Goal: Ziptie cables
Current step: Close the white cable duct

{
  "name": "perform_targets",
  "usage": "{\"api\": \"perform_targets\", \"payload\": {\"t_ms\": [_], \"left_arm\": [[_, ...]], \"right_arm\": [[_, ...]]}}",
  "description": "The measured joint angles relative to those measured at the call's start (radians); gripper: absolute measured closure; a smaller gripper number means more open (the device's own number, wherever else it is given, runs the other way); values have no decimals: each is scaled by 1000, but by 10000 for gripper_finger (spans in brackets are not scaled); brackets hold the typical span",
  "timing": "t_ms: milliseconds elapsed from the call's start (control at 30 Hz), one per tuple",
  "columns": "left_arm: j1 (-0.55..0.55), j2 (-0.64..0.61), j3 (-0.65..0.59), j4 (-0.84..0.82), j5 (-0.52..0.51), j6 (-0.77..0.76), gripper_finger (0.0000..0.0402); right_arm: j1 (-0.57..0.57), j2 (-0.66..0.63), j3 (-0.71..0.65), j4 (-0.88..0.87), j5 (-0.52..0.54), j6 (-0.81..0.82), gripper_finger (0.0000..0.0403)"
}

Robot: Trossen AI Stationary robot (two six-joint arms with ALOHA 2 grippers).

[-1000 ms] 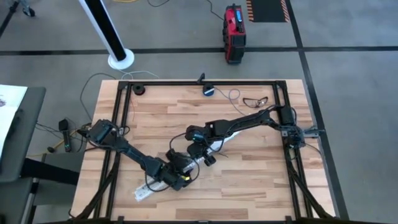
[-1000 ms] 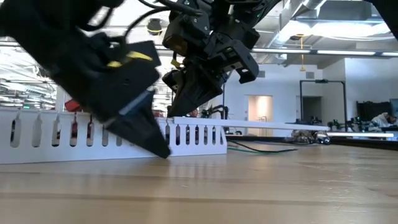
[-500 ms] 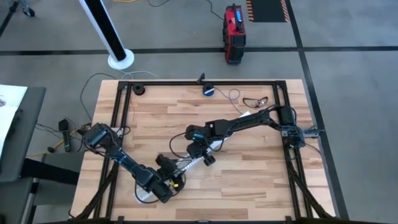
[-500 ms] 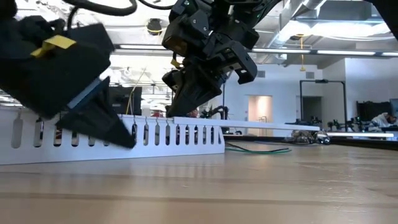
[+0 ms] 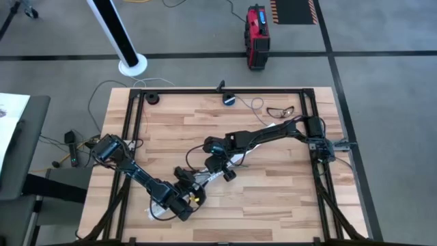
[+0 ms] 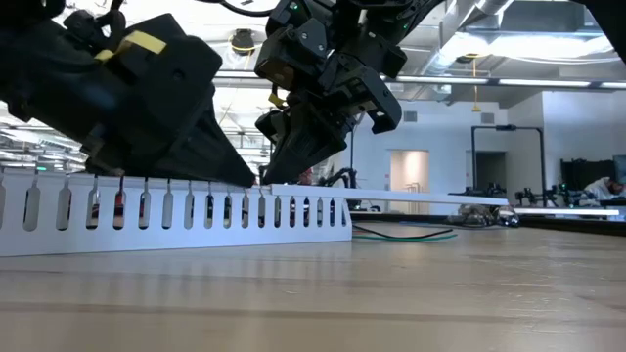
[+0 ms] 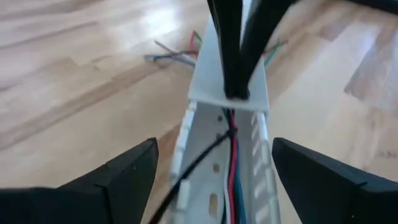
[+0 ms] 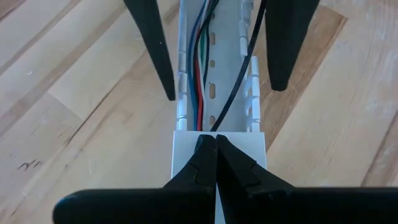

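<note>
**Cables** (image 8: 200, 74): black, red, green, blue and pale wires, laid lengthwise inside the duct (image 6: 196, 220), a white slotted channel lying diagonally on the table (image 5: 287, 184) toward its front left. A black zip tie is looped round them near the lid. The tie's long tail arcs up and across the wires toward a slotted wall. Stray ends (image 7: 177, 57) fan out on the wood past the far end.

**Lid** (image 8: 183, 149): flat white strip over one end of the duct.

**Right gripper** (image 8: 215, 140): fingers pressed together, tips at the lid's edge, right where the wires emerge. Cannot tell whether a wire is nipped between them.

**Left gripper** (image 7: 214, 155): fingers spread wide, straddling the duct, one on each side, apart from its walls.

**Hazards, as judged:**
- Zip tie's tail riding high; likely to be crushed against a wall or pushed out of the channel if the spread fingers close.
- Duct looks light; liable to skid or twist under a one-sided squeeze.
- Right tips perched on a thin edge; a slip would free the lid or drag the wires.
- Both grippers close together over the duct; risk of collision.

**Surroundings:**
- No other tie seen anywhere.
- Round device (image 5: 229, 100) with pale cord (image 5: 256, 104) at the table's far edge, well apart.
- Dark loop (image 5: 280, 111) near the right arm, nature unclear.
- Red case (image 5: 257, 27) and white pole base (image 5: 132, 66) on the floor beyond.

**Obstruction:** duct walls and lid enclose the wires, leaving little room to get around the bunch.
</note>
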Motion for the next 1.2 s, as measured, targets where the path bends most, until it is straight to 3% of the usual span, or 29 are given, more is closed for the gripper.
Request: {"api": "perform_targets", "payload": {"t_ms": [267,500,667,1200], "left_arm": [[7,-1,-41,136,4,49,91],[21,-1,-50,152,42,64,91],[21,59,-47,245,43,71,91],[21,77,-17,222,64,100,91]], "right_arm": [[-1,0,0,0,-1,-1,403],[-4,0,0,0,-7,-1,403],[-8,0,0,-1,-8,-2,403],[-26,0,0,-1,-14,-2,403]]}}
